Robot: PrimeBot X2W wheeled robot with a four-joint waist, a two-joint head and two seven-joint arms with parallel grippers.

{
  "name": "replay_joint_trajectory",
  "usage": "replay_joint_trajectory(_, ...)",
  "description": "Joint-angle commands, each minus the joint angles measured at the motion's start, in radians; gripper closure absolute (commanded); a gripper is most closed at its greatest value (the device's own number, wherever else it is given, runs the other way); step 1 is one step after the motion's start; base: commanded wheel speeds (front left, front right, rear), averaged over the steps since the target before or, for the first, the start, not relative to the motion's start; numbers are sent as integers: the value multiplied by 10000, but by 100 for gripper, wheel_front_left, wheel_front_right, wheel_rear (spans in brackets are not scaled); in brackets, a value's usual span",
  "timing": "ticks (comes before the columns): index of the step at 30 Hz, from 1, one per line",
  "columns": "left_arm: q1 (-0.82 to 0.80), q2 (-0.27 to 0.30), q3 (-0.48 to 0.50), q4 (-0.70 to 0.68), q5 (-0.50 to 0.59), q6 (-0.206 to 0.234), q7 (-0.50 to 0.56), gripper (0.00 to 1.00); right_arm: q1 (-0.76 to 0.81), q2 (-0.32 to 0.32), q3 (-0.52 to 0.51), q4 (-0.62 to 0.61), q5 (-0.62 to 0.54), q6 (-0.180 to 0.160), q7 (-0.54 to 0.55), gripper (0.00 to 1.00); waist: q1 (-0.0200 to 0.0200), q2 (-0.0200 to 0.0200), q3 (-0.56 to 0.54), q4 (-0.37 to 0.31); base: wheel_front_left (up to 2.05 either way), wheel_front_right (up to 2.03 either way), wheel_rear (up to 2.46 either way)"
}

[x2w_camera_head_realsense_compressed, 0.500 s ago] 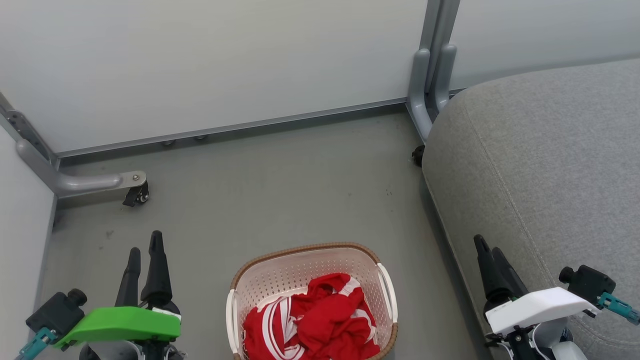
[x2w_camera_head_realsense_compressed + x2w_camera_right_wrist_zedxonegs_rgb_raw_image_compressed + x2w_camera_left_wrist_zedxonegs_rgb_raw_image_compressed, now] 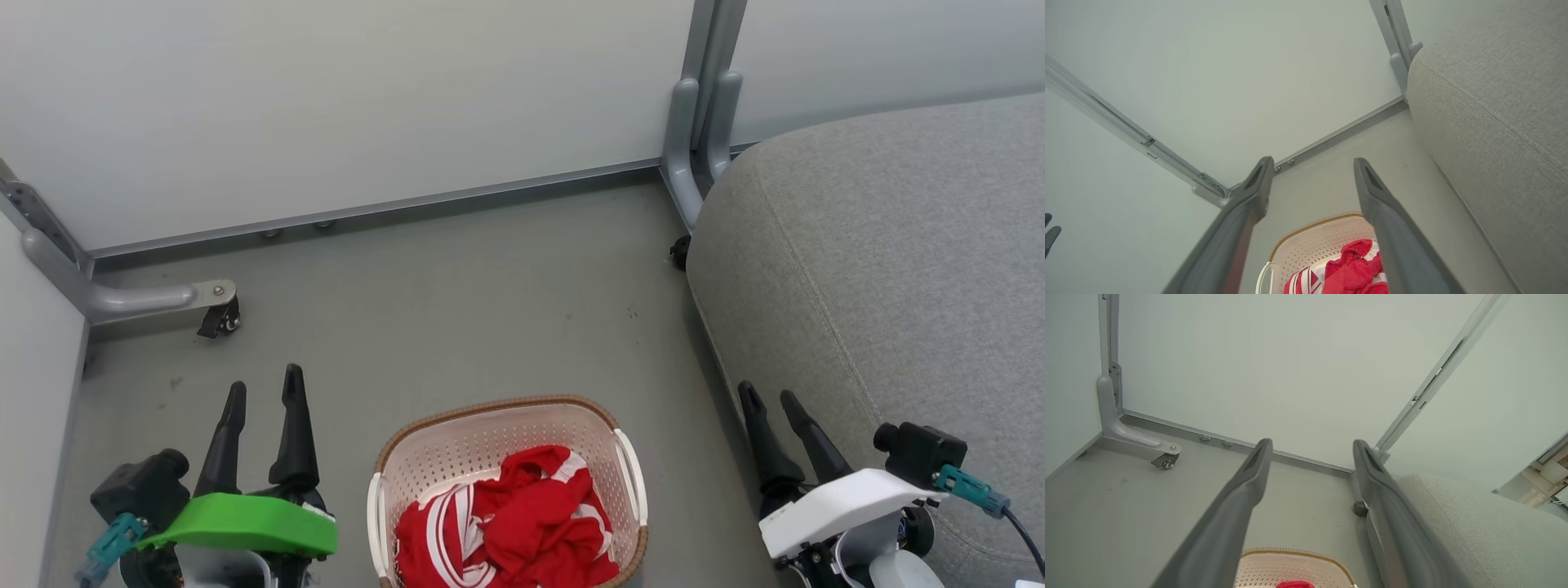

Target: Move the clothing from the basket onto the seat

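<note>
1. One basket (image 2: 498,403) stands on the grey floor (image 2: 457,302), between the two grippers.
2. The clothing (image 2: 514,527) lies inside the basket as one red heap with white stripes. I cannot tell how many garments it has.
3. One grey seat (image 2: 898,269) is near the basket's right side, not touching it.
4. The left gripper (image 2: 264,380) has its two fingers spread wide and holds nothing.
5. The right gripper (image 2: 767,393) is also spread wide and empty, beside the seat's edge.
</note>
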Motion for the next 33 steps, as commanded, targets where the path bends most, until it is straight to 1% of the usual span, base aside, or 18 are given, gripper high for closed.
replay_joint_trajectory(1,21,149,-116,-111,411,164,-101,0,-212,-65,56,-135,-379,5,-107,0,0,54,9,1,0,0,0)
replay_joint_trajectory(4,38,220,-285,-61,754,408,-176,0,-222,-68,132,-124,-832,5,-188,0,0,57,26,0,0,0,0)
replay_joint_trajectory(9,48,351,-551,-10,1215,628,-319,0,-266,-74,320,-84,-1720,5,-331,0,0,61,56,-6,0,0,0)
replay_joint_trajectory(17,35,468,-829,15,1887,911,-515,0,-257,-86,355,-188,-2394,5,-520,0,0,68,99,-29,0,0,0)
replay_joint_trajectory(19,49,454,-832,-21,1958,885,-562,0,-253,-90,322,-209,-2401,5,-573,0,0,70,123,-35,0,0,0)
replay_joint_trajectory(24,55,428,-786,-49,2228,664,-672,0,-301,-92,304,-185,-2219,4,-686,0,0,74,207,-51,0,0,0)
replay_joint_trajectory(28,75,356,-724,-112,2514,453,-774,0,-330,-97,371,-160,-2433,4,-775,0,0,77,255,-62,0,0,0)
replay_joint_trajectory(33,128,239,-563,-133,2848,309,-858,0,-350,-104,488,-125,-2755,4,-886,0,0,82,285,-84,0,0,0)
